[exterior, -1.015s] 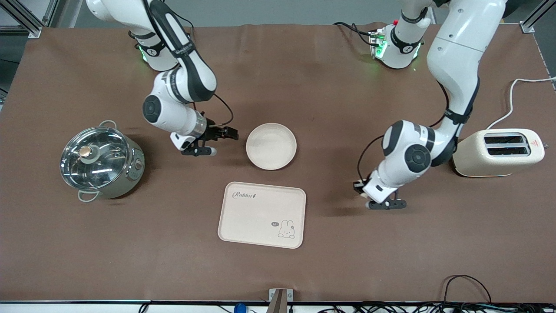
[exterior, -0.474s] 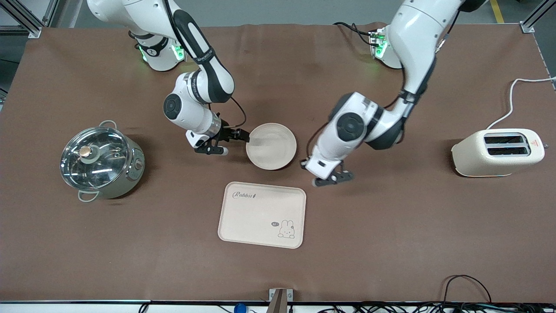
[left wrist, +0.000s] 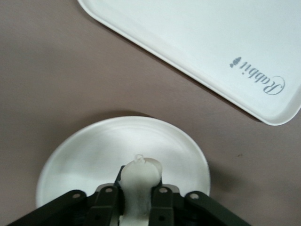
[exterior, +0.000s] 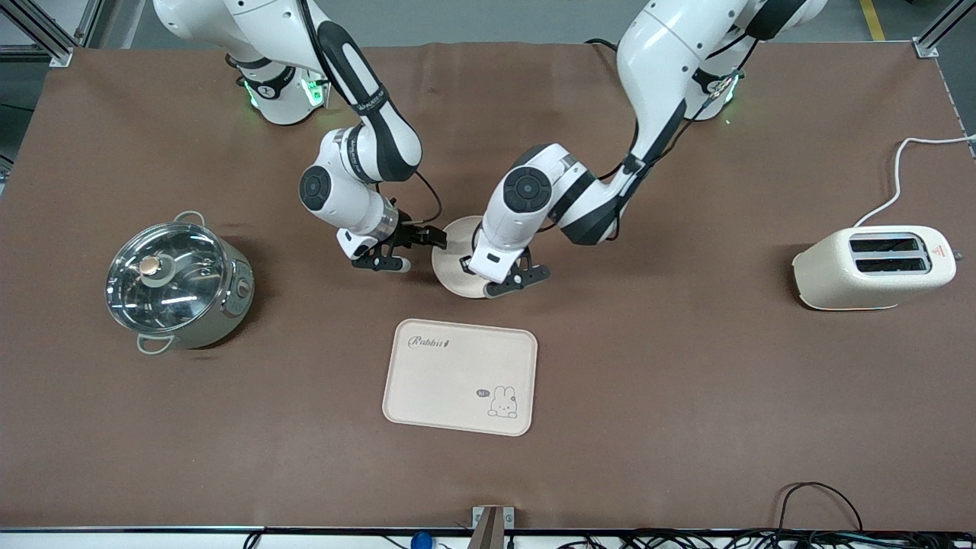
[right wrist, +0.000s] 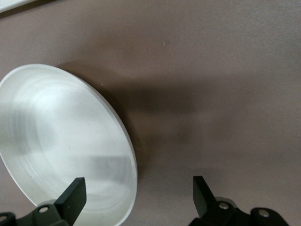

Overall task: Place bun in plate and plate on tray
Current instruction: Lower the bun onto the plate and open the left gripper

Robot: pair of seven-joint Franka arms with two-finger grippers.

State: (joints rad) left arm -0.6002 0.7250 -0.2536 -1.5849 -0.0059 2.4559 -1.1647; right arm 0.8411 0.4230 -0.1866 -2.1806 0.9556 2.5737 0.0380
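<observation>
Over the plate point(left wrist: 84, 155), left gripper point(left wrist: 139, 197) pinches the bun point(left wrist: 140, 183) lengthwise along its fingers point(left wrist: 107, 200); right gripper point(right wrist: 138, 195) spread wide, straddling the plate's rim.

From high above the table point(exterior: 686, 427) edge facing our bases, we look down on everything. Our two wrist cameras look down closely near the table's middle; all three views share the plate point(exterior: 454, 278) point(left wrist: 94, 155) point(right wrist: 61, 141).
</observation>
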